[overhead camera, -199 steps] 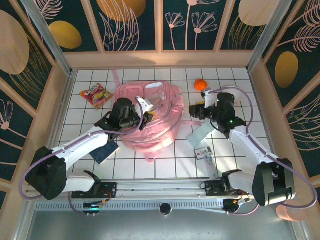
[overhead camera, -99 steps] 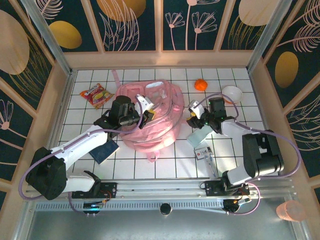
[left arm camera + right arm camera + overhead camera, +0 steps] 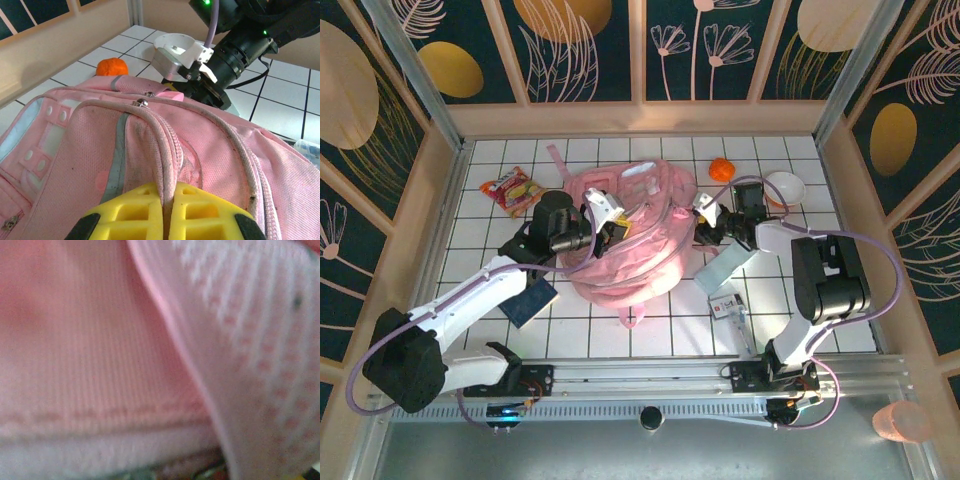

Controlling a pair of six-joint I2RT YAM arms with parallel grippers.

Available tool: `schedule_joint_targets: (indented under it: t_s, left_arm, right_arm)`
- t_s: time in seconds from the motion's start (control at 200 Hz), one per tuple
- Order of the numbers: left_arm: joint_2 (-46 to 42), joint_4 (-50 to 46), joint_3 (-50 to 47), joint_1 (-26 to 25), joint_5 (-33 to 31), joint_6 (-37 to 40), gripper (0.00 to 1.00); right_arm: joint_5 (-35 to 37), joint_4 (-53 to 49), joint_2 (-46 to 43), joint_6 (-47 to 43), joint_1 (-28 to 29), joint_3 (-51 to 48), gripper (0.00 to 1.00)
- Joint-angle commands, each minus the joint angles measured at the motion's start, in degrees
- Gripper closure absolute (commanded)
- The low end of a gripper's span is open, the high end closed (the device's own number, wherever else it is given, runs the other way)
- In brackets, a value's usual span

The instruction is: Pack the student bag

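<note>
The pink bag [image 3: 640, 235] lies heaped and rumpled at the middle of the white-tiled table [image 3: 620, 335], its pale-trimmed front facing up, one strap trailing toward the near edge.

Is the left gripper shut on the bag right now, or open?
Shut: the left gripper has its yellow fingers together, a piped seam of the student bag pinched between them.

The big soft pink fabric backpack [image 3: 632, 262] lies mid-table. Behind it to the left sits a red snack packet [image 3: 512, 190], and behind-right a small orange ball [image 3: 721, 169] and a white bowl [image 3: 783, 187]. A dark flat notebook [image 3: 530, 302] lies front-left.
</note>
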Motion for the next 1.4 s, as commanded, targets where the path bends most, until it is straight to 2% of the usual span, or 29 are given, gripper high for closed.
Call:
schedule_joint_targets:
  t_s: [0.0,0.135,0.265,0.345,0.576,0.726,0.926,1.066,1.221,1.396]
  left_arm:
    - [-1.49,8.33,0.63,0.49,1.21,2.22,1.00]
    - [-0.76,7.81,0.63,0.80,-1.73,2.91,1.00]
    - [-0.31,7.29,0.78,0.90,-5.17,3.54,1.00]
    - [0.03,7.11,0.92,0.92,-8.98,3.41,1.00]
    - [1.18,6.48,1.40,0.93,-16.45,3.31,1.00]
    - [2.27,8.50,1.33,0.87,-18.67,1.64,1.00]
    - [6.02,7.85,4.43,0.76,-25.09,-3.57,1.00]
    - [8.10,8.76,5.48,0.61,-31.18,-5.80,1.00]
    - [10.52,11.52,6.01,-1.41,-40.75,-10.93,1.00]
    - [14.12,16.32,7.24,-4.50,-42.40,-16.14,1.00]
  right_arm:
    - [-6.58,-4.85,-0.12,-3.87,-0.27,2.45,0.64]
    - [-10.20,-9.16,-1.32,-5.51,-1.51,3.26,0.72]
    - [-12.81,-13.33,-1.76,-6.22,-2.89,4.78,0.92]
    - [-12.64,-13.94,-2.56,-5.72,-2.97,4.86,1.00]
    - [-12.01,-14.95,-4.34,-2.17,-2.85,5.87,1.00]
    - [-11.29,-16.64,-6.07,-0.73,-1.64,6.08,1.00]
    - [-3.98,-22.01,-8.03,0.66,4.93,7.42,1.00]
    - [-2.49,-24.46,-9.87,3.27,8.38,7.87,1.00]
    - [-0.87,-27.43,-11.10,11.06,12.43,9.08,1.00]
    - [-1.34,-24.69,-13.69,22.54,16.80,7.21,1.00]
